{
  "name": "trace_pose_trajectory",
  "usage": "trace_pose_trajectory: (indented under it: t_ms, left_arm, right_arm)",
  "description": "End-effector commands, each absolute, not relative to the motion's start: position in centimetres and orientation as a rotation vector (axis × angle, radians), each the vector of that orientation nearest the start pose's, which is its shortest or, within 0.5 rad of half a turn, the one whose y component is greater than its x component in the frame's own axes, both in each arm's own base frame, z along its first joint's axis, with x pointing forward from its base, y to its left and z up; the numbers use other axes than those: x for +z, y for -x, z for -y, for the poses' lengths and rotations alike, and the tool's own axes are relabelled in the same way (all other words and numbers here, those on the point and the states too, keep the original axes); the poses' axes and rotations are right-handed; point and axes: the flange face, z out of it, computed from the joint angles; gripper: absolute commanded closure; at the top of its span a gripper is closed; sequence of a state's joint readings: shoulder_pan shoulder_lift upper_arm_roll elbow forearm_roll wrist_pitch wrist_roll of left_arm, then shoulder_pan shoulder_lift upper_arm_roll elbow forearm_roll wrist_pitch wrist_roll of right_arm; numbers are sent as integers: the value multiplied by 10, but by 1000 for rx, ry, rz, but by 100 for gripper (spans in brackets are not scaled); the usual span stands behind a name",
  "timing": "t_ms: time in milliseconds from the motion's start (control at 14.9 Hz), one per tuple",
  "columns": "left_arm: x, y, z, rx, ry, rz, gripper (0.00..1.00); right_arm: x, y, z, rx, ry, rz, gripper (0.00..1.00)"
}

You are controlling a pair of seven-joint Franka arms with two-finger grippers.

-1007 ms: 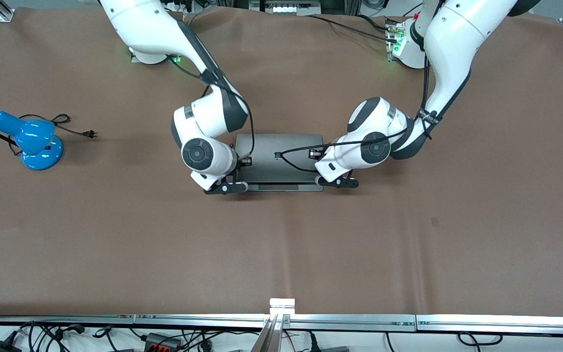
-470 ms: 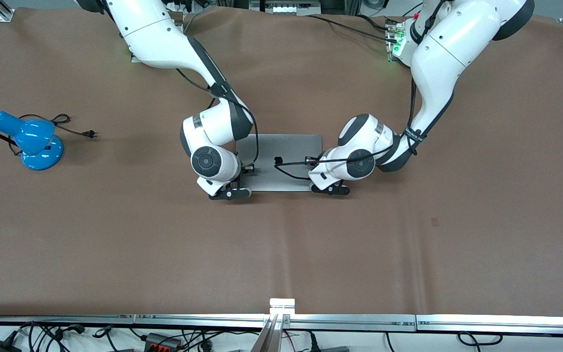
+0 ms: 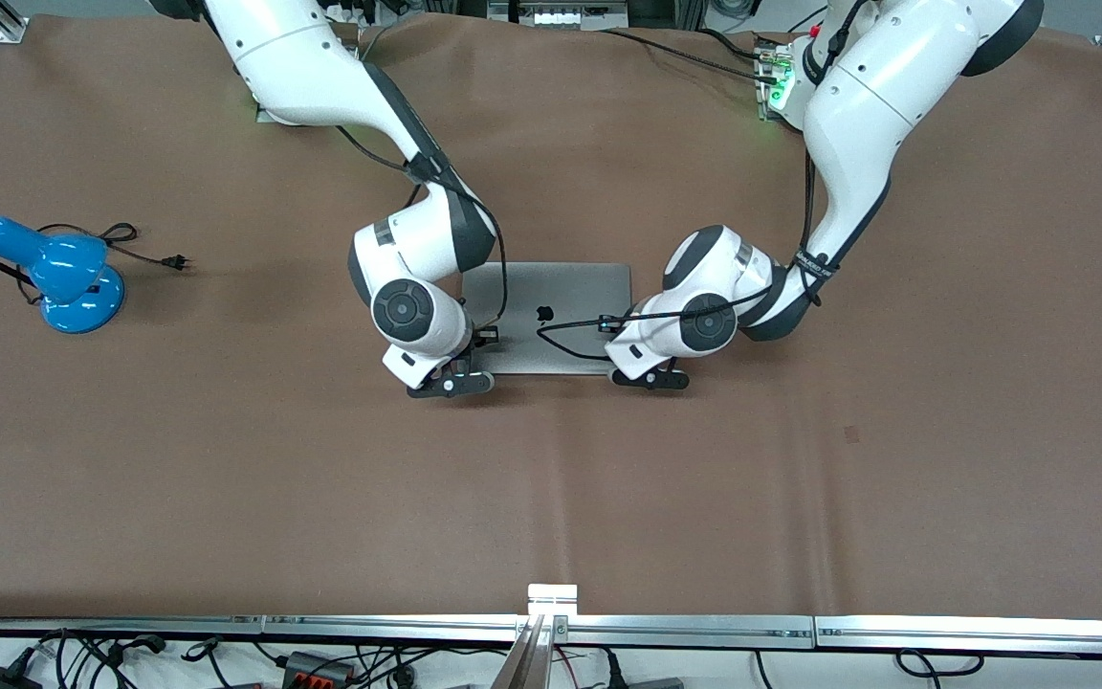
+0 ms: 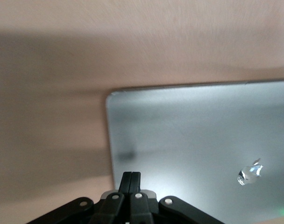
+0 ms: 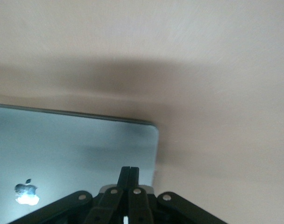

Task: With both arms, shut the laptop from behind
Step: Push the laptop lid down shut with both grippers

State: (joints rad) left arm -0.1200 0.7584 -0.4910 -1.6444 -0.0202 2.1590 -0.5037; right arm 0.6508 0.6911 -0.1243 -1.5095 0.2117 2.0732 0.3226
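The space-grey laptop lies in the middle of the table with its lid down flat and the black apple logo facing up. My right gripper is shut, with its fingertips on the lid at the corner nearest the front camera toward the right arm's end. My left gripper is shut on the matching corner toward the left arm's end. The left wrist view shows the shut left gripper against the lid. The right wrist view shows the shut right gripper against the lid. Keyboard and screen are hidden.
A blue desk lamp with a black cord and plug lies toward the right arm's end of the brown table cover. A metal rail runs along the table edge nearest the front camera.
The lid has come down from partly raised, with a strip of the base showing, to flat on the base. Both grippers moved down and toward the front camera with it.
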Motion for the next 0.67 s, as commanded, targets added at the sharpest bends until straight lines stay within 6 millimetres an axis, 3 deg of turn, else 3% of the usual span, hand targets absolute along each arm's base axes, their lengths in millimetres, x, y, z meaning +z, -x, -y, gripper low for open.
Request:
trace_pose_trajectory:
  t_ms: [0, 134, 336, 470, 604]
  left_arm:
    - [284, -587, 319, 512, 3242, 28, 100]
    - [336, -600, 285, 536, 3202, 60, 100]
    - [384, -616, 219, 523, 3181, 193, 100]
    - [407, -610, 212, 507, 3166, 193, 100]
    - [425, -610, 193, 495, 3165, 148, 99]
  right_arm:
    - [335, -596, -346, 153, 3132, 180, 100]
    - [383, -602, -318, 101, 3166, 194, 100]
    - [441, -606, -272, 104, 3167, 244, 100]
    - [470, -612, -240, 148, 3184, 262, 97]
    - [500, -622, -208, 163, 3193, 274, 66]
